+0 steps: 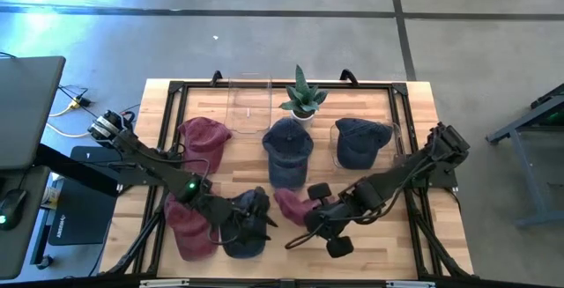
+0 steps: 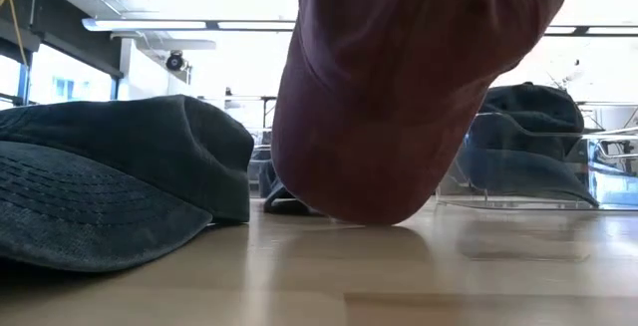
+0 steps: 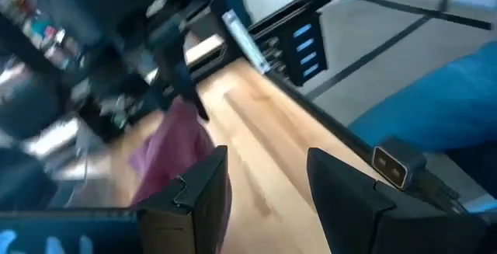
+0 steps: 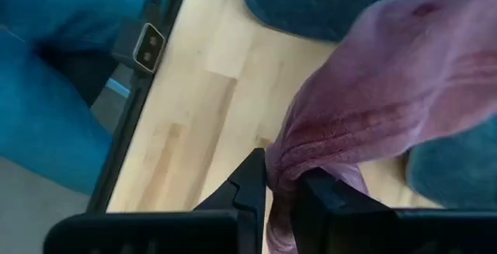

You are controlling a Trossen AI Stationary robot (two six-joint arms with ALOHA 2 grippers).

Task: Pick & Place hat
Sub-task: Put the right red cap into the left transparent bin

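Hat (image 4: 404, 91) maroon, soft, bunched, brim dangling

Left gripper (image 3: 268, 184) jaws apart over wooden table (image 3: 264, 137), maroon hat (image 3: 175, 141) beyond

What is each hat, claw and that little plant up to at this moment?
Maroon cloth cap: pinched at its edge, lifted.
Right gripper: shut on the cap.
Left gripper: open, empty, above the dark blue denim cap.
Small green potted plant: upright.
Clear plastic box: holding a navy cap.
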